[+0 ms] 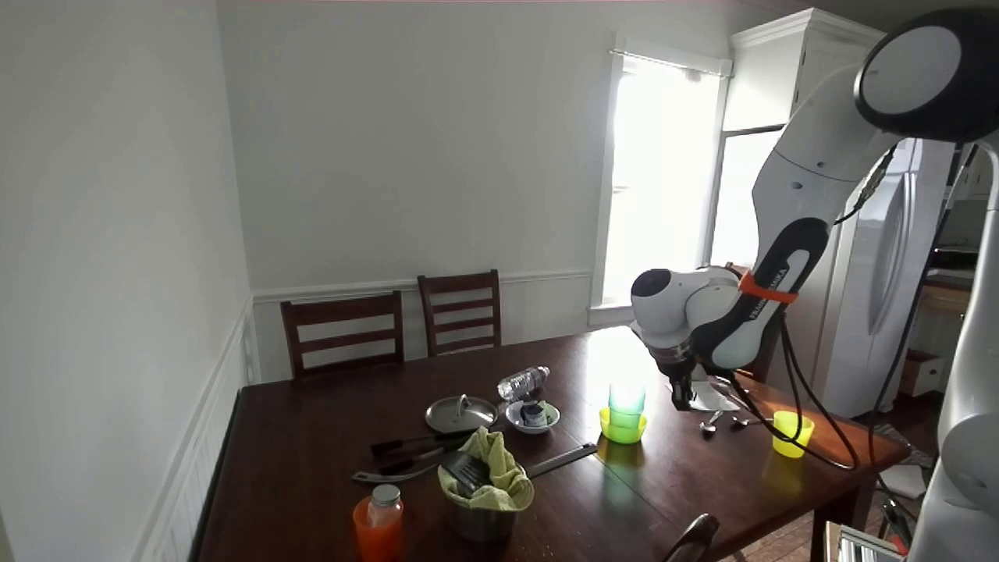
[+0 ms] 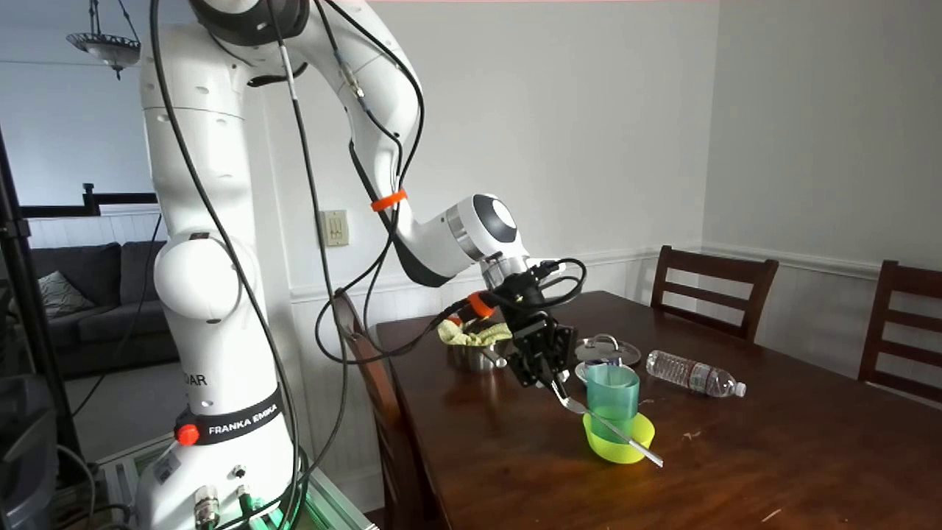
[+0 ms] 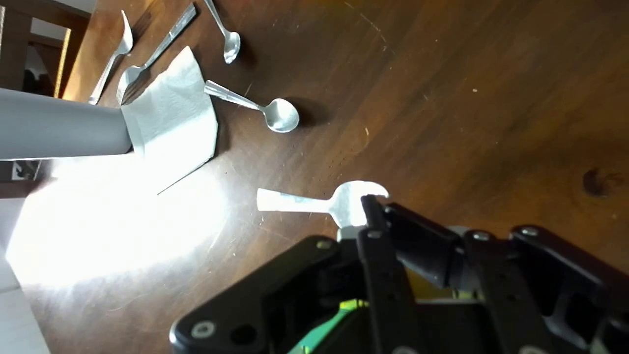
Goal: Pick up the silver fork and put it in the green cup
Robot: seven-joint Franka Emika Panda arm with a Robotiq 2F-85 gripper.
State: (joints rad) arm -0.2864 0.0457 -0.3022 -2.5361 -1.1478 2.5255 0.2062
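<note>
My gripper (image 2: pixel 553 379) is shut on the head of the silver fork (image 2: pixel 642 450) and holds it above the table. The fork's handle points outward and tilts down. In the wrist view, the fork (image 3: pixel 344 199) shows bright at the fingertips (image 3: pixel 361 216), its tines partly hidden by a finger. The green cup (image 2: pixel 613 390), a translucent teal-green tumbler here, stands upright in a lime-yellow bowl (image 2: pixel 614 450). The handle crosses in front of cup and bowl in this exterior view; touching cannot be told. In an exterior view the gripper (image 1: pixel 682 400) is right of the cup (image 1: pixel 627 400).
A yellow cup (image 1: pixel 790 434) and spoons (image 1: pixel 710 422) lie to one side. A napkin (image 3: pixel 179 113), more forks (image 3: pixel 156 50) and spoons (image 3: pixel 281 115) show in the wrist view. A pot (image 1: pixel 484 521), lid (image 1: pixel 449 417), bottle (image 2: pixel 692 374) and orange cup (image 1: pixel 380 538) also stand on the table.
</note>
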